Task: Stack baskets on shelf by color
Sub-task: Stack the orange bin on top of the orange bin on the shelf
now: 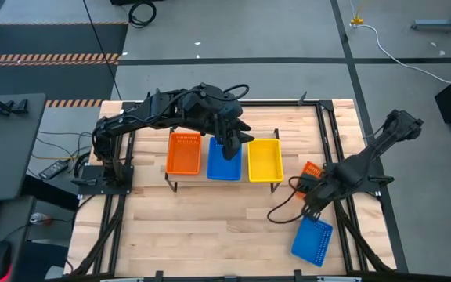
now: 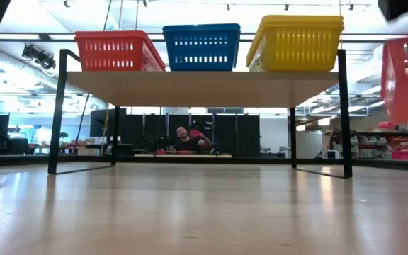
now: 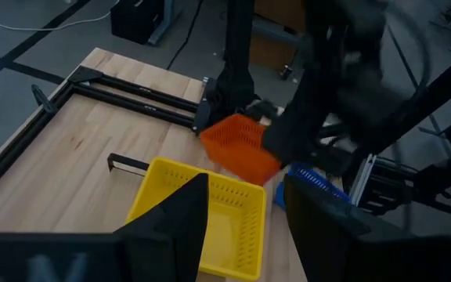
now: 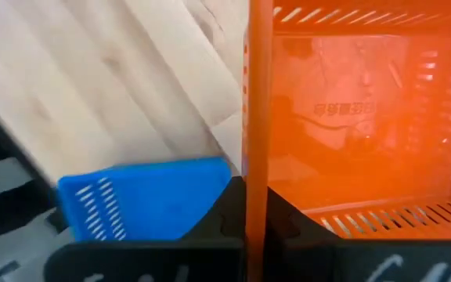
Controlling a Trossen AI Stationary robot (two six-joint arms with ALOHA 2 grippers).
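Observation:
The shelf [image 1: 243, 182] carries an orange basket [image 1: 184, 153], a blue basket [image 1: 224, 163] and a yellow stack of baskets [image 1: 265, 159], each resting on its bottom; the low view shows them in a row [image 2: 202, 46]. My left gripper [image 1: 230, 146] hovers open and empty over the blue basket, and its wrist view looks onto the yellow stack [image 3: 210, 211]. My right gripper [image 1: 316, 185] is shut on another orange basket [image 1: 312, 170], to the right of the shelf. A further blue basket [image 1: 313, 239] lies on the table near the front right. My right gripper pinches one side wall of the orange basket [image 4: 255, 157], with one finger inside the basket and one outside. The basket is lifted clear of the table, about level with the shelf top in the low view [image 2: 407, 78].
The shelf's black legs [image 2: 57, 113] stand on the wooden tabletop. A black metal frame [image 1: 331, 133] runs along the table's edges. There is bare tabletop [image 1: 210, 227] in front of the shelf. A person [image 2: 188, 140] sits in the room beyond the table.

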